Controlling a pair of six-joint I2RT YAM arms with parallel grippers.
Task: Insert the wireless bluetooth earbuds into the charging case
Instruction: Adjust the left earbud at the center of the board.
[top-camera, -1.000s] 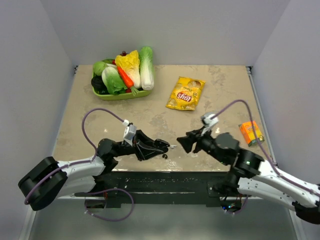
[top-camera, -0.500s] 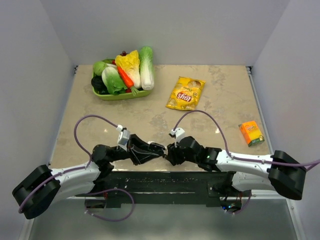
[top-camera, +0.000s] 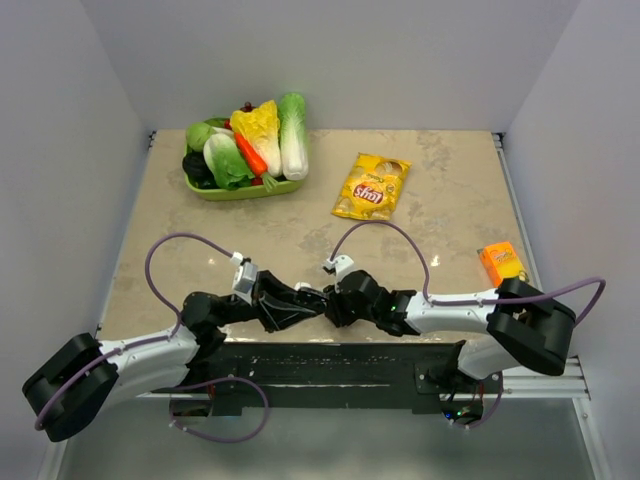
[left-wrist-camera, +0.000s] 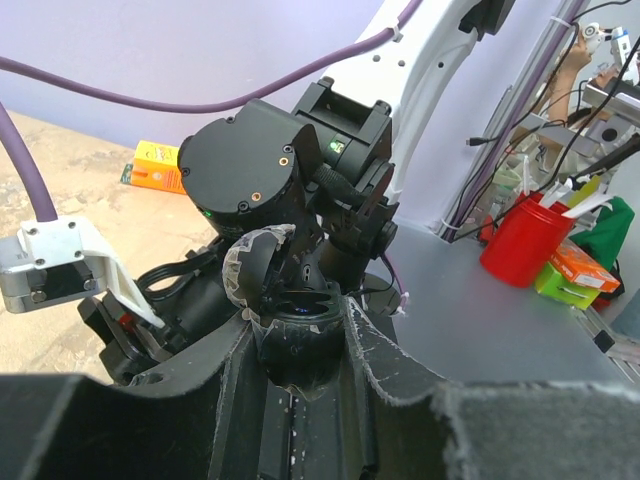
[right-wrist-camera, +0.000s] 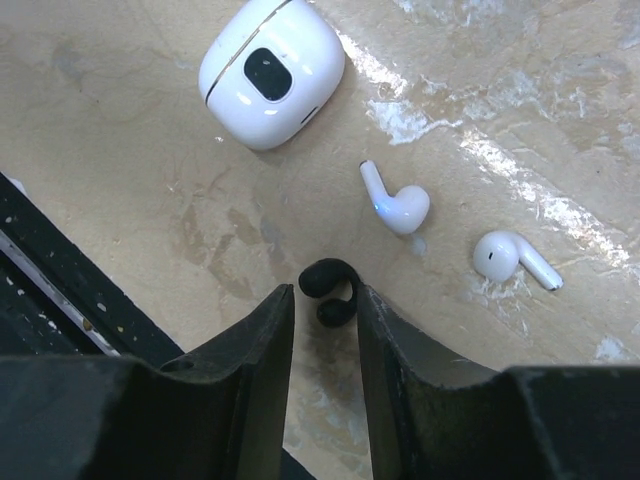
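My left gripper (left-wrist-camera: 300, 315) is shut on a dark round charging case (left-wrist-camera: 290, 355), held upright with its lid (left-wrist-camera: 250, 270) open. In the top view it (top-camera: 306, 299) sits nose to nose with my right gripper (top-camera: 329, 305) near the table's front edge. A small black curled earbud (right-wrist-camera: 322, 277) lies on the table at the tips of my right gripper (right-wrist-camera: 324, 295). The right finger touches it, and a gap remains at the left finger. Two white stemmed earbuds (right-wrist-camera: 398, 203) (right-wrist-camera: 512, 258) and a closed white case (right-wrist-camera: 270, 68) lie just beyond.
A green basket of vegetables (top-camera: 245, 150) stands at the back left. A yellow chips bag (top-camera: 371, 186) lies at the back centre. An orange box (top-camera: 502, 264) sits at the right edge. A black strip (top-camera: 330, 355) borders the near edge.
My right arm has swung in from the right and come low over the black earbud, its jaws narrowing. The left gripper has shifted slightly left, still gripping the dark case.
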